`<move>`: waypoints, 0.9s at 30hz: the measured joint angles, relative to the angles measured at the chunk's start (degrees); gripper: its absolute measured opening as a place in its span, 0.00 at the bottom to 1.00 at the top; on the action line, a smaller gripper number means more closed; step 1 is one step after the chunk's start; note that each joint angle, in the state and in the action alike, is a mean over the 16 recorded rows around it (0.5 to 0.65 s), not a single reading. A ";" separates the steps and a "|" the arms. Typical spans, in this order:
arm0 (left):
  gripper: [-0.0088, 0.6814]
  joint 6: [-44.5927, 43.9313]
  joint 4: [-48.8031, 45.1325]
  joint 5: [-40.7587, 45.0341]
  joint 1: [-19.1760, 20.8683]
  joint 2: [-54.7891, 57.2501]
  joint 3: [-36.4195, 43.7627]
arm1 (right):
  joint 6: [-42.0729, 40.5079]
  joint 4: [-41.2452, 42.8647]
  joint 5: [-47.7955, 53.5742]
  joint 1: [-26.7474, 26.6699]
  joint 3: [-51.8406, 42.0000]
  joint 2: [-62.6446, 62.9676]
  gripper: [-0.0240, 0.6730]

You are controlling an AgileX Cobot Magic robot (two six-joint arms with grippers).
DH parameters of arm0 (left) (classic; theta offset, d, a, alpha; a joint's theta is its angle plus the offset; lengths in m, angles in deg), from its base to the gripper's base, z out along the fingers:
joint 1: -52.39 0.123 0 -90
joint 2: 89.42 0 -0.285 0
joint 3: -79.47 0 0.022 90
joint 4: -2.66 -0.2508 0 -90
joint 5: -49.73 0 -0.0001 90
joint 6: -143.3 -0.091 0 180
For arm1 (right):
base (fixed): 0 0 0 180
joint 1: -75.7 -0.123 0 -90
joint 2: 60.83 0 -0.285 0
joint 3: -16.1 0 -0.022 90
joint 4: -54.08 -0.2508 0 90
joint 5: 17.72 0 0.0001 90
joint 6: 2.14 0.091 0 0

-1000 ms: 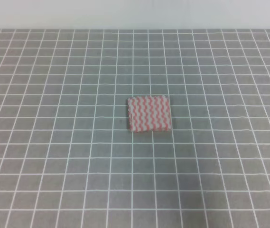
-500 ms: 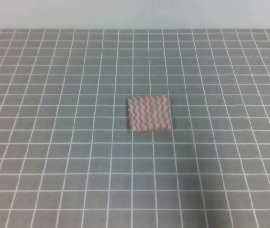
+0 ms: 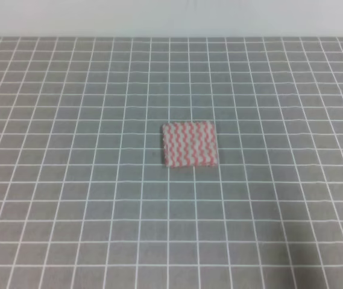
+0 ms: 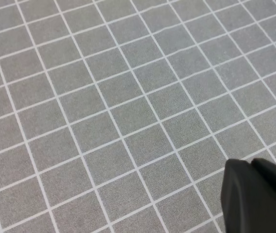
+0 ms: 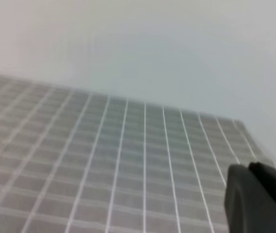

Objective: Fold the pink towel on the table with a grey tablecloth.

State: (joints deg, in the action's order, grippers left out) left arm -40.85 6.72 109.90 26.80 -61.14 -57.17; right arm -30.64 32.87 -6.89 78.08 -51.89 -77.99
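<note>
Pink towel (image 3: 189,144) lying flat as a small rectangle mid-table (image 3: 69,198) — both grippers (image 4: 259,199) (image 5: 259,196) showing only a dark corner; jaws can't be judged.

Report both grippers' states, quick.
Left gripper: only a dark corner shows over the grey tablecloth; open or closed cannot be told; nothing seen held.
Right gripper: same, cannot be told.
Pink towel lies untouched.

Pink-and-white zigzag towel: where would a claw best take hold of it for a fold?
Probably a corner or edge of the small pink-and-white wavy-striped cloth towel, pinched from above. It lies flat on the grey gridded tablecloth, so only its border offers a liftable lip. Neither claw is near it.
</note>
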 joint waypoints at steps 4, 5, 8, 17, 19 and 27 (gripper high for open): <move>0.01 0.00 0.01 0.03 0.00 -0.06 -0.01 | 9.80 8.20 -0.61 -0.01 -3.66 2.18 0.01; 0.01 0.00 0.01 0.03 0.00 -0.06 -0.01 | 12.24 10.15 -0.51 -0.01 -4.46 2.79 0.01; 0.01 0.00 0.02 0.05 0.00 -0.12 -0.02 | 19.58 15.71 0.57 -0.02 -6.57 4.70 0.01; 0.01 0.00 0.02 0.08 0.00 -0.06 -0.02 | 27.33 20.19 4.52 -0.03 -9.99 8.05 0.01; 0.01 0.00 0.01 0.05 0.00 0.00 -0.01 | 27.34 19.87 5.18 -0.03 -10.06 8.17 0.01; 0.01 -0.01 0.03 0.11 0.00 -0.18 -0.02 | 27.35 19.71 5.96 -0.03 -9.88 8.14 0.01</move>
State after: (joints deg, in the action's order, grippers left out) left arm -40.86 6.75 110.01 26.81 -61.32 -57.19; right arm -3.29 52.58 -0.94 78.05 -61.76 -69.85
